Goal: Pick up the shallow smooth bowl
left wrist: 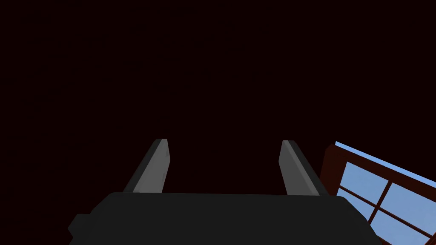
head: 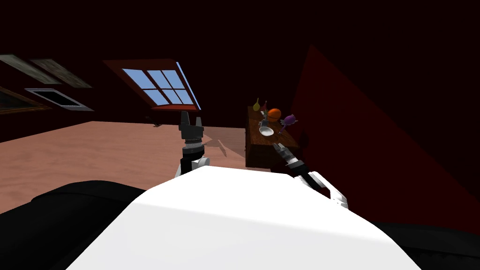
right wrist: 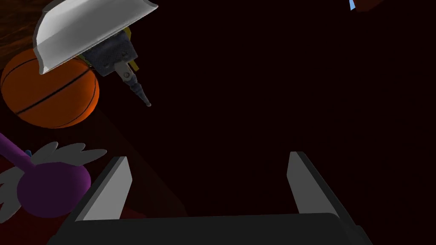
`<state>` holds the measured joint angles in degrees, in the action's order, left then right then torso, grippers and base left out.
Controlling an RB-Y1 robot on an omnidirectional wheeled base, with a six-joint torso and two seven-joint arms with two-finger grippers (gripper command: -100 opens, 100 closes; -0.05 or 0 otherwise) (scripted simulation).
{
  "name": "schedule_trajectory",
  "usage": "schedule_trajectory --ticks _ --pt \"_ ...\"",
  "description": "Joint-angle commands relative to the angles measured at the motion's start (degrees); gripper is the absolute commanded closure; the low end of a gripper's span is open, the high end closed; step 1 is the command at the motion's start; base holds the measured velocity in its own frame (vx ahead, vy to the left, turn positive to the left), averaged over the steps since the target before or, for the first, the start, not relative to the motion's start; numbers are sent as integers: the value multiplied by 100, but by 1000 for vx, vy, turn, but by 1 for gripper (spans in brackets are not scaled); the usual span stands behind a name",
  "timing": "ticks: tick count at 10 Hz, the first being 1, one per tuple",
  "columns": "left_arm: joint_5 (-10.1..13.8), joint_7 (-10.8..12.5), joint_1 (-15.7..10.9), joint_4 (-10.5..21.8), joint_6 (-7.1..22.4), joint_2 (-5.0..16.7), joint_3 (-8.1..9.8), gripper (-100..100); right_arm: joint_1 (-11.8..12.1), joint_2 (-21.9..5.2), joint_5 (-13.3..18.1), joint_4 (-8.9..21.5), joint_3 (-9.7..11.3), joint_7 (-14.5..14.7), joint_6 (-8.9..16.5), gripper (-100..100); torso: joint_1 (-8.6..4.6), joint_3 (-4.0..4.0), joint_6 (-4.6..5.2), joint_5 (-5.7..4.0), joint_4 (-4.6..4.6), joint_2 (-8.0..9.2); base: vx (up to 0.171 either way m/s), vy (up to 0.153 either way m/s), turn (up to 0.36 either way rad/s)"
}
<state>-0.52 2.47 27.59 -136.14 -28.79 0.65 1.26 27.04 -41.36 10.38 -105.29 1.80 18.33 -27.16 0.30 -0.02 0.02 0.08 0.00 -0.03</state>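
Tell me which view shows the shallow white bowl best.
Right wrist view: the shallow white bowl is large there, rim and outer wall clear. Head view shows it tiny on the brown table. Left wrist view points elsewhere.

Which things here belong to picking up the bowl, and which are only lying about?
For the job: white bowl; right claw, open, near the table.
Lying about: basketball; purple winged toy; grey tool; yellow thing; left claw, open.
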Motion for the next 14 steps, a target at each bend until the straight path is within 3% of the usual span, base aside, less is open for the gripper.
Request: schedule_trajectory --ticks 1,2,3,4,9,14 --pt "0 0 0 0 0 0 0 0 21 -286 214 242 32 156 12 -100 0 0 0 0 0 0 22 118 113" --pt "0 0 0 0 0 0 0 0 21 -374 214 242 32 156 12 -100 9 -1 -2 1 0 -1 15 92 55" --pt "0 0 0 0 0 0 0 0 17 -573 396 464 55 272 34 -100 2 1 1 1 0 2 33 94 117" --pt "0 0 0 0 0 0 0 0 17 -697 396 464 55 272 34 -100 2 -2 -2 0 0 -3 32 102 53" --pt "0 0 0 0 0 0 0 0 12 -1543 949 1134 130 622 96 -100 -2 -1 1 0 0 -2 35 101 87" --pt "0 0 0 0 0 0 0 0 12 -2311 1307 1565 181 846 133 -100 2 -4 -1 0 -2 -8 40 91 75"
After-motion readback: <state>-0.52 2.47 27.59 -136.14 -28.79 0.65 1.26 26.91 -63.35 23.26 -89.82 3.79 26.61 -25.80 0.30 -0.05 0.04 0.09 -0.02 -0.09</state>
